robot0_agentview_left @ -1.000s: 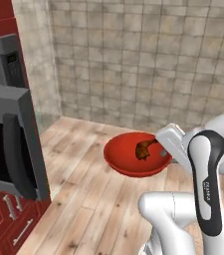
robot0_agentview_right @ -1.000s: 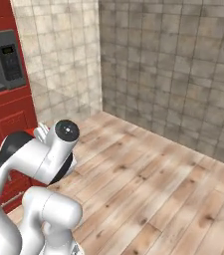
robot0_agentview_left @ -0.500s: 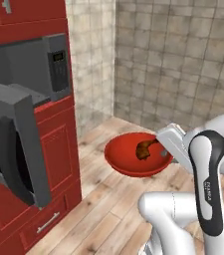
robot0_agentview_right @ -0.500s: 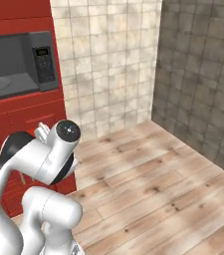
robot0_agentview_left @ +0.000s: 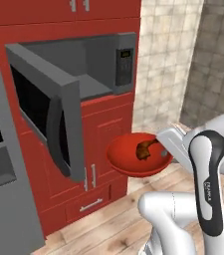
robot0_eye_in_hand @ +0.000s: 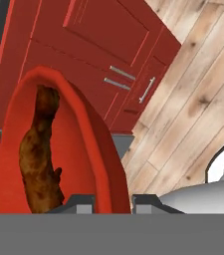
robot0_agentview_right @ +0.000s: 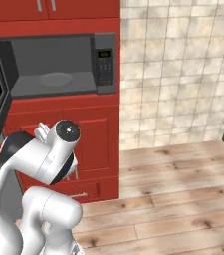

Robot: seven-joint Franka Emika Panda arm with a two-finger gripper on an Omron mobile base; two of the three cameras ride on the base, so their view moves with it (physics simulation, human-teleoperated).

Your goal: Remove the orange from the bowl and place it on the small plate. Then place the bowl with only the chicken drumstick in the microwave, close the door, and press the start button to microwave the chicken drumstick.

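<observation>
Cabinets behind; end effector (robot0_eye_in_hand: 112, 199) clamps bowl (robot0_eye_in_hand: 91, 144).

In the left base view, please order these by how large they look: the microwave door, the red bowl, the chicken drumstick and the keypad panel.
1. the door
2. the bowl
3. the keypad panel
4. the chicken drumstick

No text is readable, even on the microwave (robot0_agentview_left: 91, 60) keypad.
</observation>
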